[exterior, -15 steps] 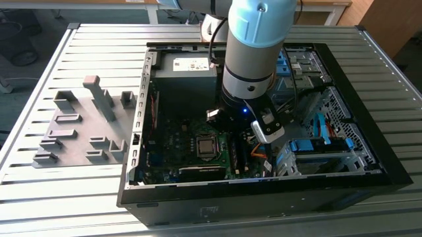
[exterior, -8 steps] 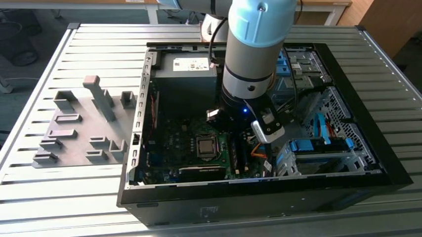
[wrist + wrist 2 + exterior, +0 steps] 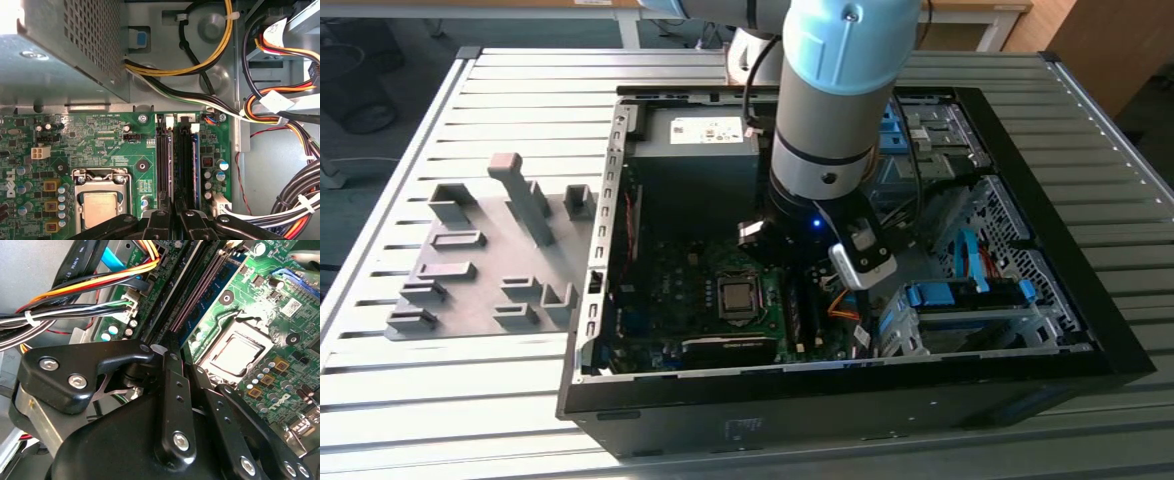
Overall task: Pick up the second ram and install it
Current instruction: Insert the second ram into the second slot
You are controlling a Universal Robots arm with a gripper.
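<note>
First wrist view, second ram: the second ram [image 3: 171,160] stands on edge in its slot on the motherboard [image 3: 125,150], between the processor socket [image 3: 100,205] and the board edge nearest the cable bundle [image 3: 280,115].
First wrist view, neighbour: another stick [image 3: 195,160] sits in a parallel slot, just beside and closer to that board edge.
First wrist view, grip: the gripper [image 3: 172,217] straddles one end of the stick. Its fingers are drawn in tight on the thin edge, so I judge it is grasping the second ram.
First wrist view, latch: a pale latch [image 3: 170,121] sits at the slot's far end. Whether it has snapped in I cannot tell.
Second wrist view, alignment: the fingers meet over the slot line, and the stick runs straight away from them along the board.
Second wrist view, doing it well: press straight down along the slot with no twist. Keep the force even, since the hold is at one end and the far end may ride high.
Exterior view, setting: the arm reaches down into the open computer case [image 3: 854,400], at the motherboard's edge towards the exterior view's right. The case lies on a slatted table [image 3: 454,420].
Exterior view, fixture: a grey fixture plate [image 3: 467,290] lies outside the case's wall, on the exterior view's left.
Risk: the cables lie close to the wrist, so keep clear of them.
</note>
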